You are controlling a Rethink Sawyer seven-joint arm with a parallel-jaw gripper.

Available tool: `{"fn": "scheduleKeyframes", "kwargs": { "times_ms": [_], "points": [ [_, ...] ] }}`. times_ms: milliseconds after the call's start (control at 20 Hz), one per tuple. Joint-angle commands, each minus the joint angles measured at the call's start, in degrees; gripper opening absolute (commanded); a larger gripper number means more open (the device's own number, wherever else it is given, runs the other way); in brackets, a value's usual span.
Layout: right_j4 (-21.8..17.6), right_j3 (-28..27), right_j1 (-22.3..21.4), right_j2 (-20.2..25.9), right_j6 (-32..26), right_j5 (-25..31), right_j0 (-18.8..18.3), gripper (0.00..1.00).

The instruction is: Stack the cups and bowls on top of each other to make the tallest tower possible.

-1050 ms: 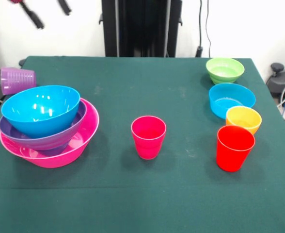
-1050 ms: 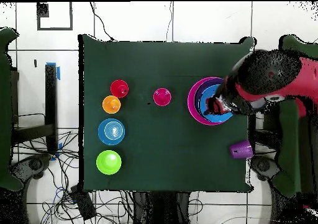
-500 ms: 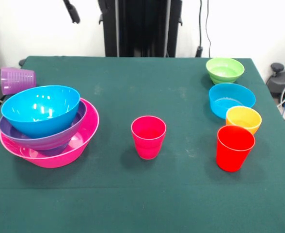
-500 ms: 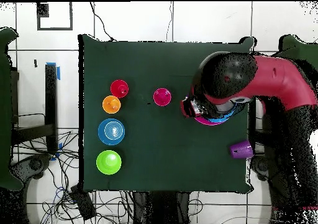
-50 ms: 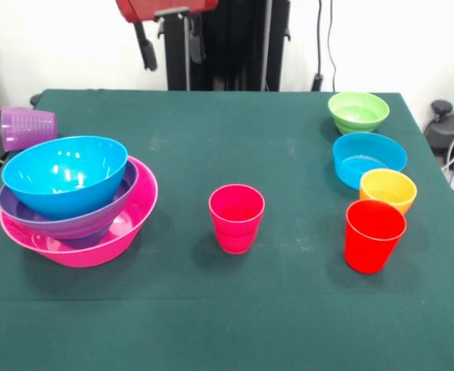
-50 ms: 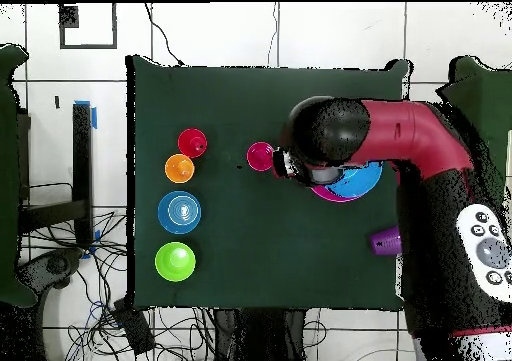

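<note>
The empty gripper (image 5: 167, 48), fingers apart, is held high between the nested bowl tower (image 5: 72, 197) and the magenta-pink plastic cup (image 5: 236, 218), judged the next thing to be grasped.

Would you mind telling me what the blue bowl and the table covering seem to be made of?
The blue bowl looks like glossy moulded plastic: bright highlights show inside it. The table covering looks like matte green cloth, perhaps felt: no shine, faint scuffs.
</note>
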Motion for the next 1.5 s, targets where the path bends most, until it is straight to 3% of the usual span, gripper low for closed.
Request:
{"fn": "scheduleKeyframes", "kwargs": {
  "times_ms": [50, 600, 1500],
  "points": [
    [-1.03, 6.78, 0.88, -6.03, 11.25, -7.2, 2.76, 1.0],
    [-0.57, 7.77, 1.48, -9.4, 18.9, -13.77, 7.03, 1.0],
    [2.72, 9.57, 4.78, -12.56, 24.11, -25.09, 11.18, 1.0]
  ]
}}
